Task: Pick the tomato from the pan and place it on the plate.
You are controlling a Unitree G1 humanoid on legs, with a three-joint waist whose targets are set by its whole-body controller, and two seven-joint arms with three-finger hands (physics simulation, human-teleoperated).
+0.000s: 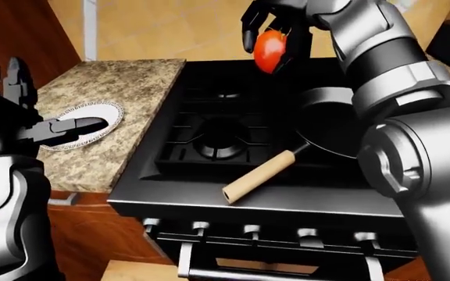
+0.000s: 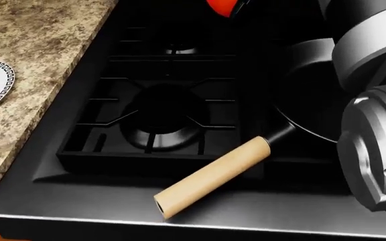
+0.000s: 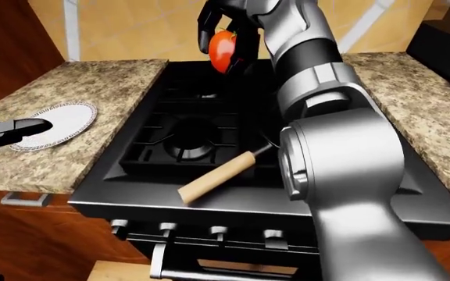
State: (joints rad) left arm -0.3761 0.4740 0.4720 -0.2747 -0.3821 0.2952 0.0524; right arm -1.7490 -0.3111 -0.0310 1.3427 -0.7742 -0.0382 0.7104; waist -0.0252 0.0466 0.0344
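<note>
My right hand is shut on the red tomato and holds it in the air above the top of the black stove, up and left of the pan. The black pan with a wooden handle sits on the stove's right burner, partly hidden by my right arm. The white plate with a patterned rim lies on the granite counter left of the stove. My left hand is open, its fingers hovering over the plate.
The stove's knobs and oven handle run along the bottom. A second granite counter lies right of the stove, with a dark object at its far end. My right forearm blocks much of the stove's right side.
</note>
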